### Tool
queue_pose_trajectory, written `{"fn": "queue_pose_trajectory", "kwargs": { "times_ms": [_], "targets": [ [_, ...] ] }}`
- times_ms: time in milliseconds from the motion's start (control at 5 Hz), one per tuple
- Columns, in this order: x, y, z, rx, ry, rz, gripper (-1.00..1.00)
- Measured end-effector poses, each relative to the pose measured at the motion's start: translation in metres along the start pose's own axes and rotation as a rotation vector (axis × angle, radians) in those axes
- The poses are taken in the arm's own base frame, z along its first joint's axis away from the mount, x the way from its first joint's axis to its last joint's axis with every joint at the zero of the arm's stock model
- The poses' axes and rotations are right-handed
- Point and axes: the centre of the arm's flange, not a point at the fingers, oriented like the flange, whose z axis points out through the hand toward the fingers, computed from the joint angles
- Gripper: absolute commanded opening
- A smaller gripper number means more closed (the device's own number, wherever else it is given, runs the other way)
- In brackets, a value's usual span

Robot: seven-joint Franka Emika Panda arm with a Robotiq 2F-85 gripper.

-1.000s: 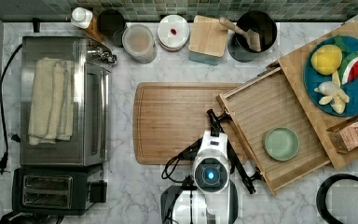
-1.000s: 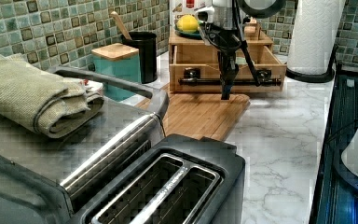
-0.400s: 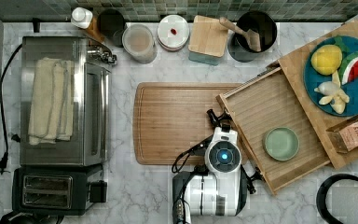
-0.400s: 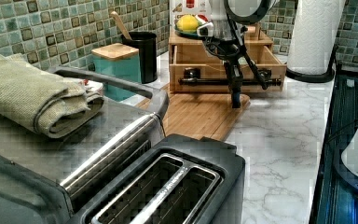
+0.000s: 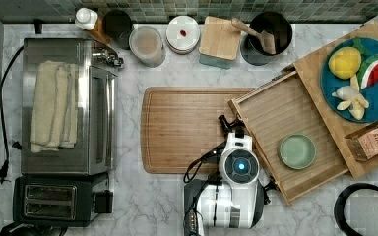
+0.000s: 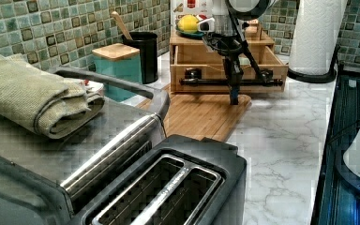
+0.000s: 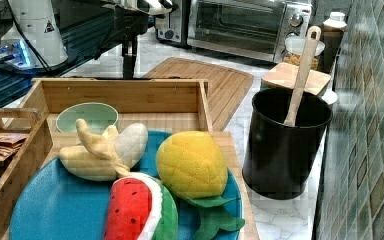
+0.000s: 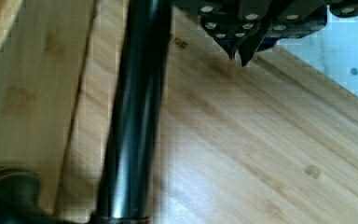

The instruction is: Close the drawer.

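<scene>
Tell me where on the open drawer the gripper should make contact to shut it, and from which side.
Probably the long black bar handle across the drawer front. It spans the front, so a mid-bar push from the cutting board side should slide it in squarely. The gripper hangs there, shut.

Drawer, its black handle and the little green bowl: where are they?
drawer (image 5: 285, 110), top view, bare slatted bottom.
black handle (image 6: 206, 81), left view, middle of the bar.
green bowl (image 5: 297, 151), top view, its centre.

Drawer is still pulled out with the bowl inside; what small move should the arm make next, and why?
Probably push forward against the black bar handle. The drawer stands open, the gripper hangs shut just in front of the handle above the cutting board, apparently not yet pressing it.
</scene>
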Motion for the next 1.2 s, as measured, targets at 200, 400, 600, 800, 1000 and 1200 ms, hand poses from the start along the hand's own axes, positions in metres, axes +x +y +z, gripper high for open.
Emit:
{"fn": "queue_pose_trajectory", "kwargs": {
  "times_ms": [200,400,600,800,1000,1200],
  "targets": [
    [-0.011,0.017,0.0,0.0,0.028,0.016,-1.0],
    [-0.015,0.03,-0.002,-0.004,0.034,0.008,-1.0],
    [-0.011,0.047,0.001,0.039,0.061,-0.044,-1.0],
    [-0.003,0.074,0.013,0.073,0.081,-0.128,-1.0],
    [0.007,0.099,0.014,0.122,0.048,-0.164,-1.0],
    [0.018,0.125,0.002,0.095,0.081,-0.165,-1.0]
  ]
}}
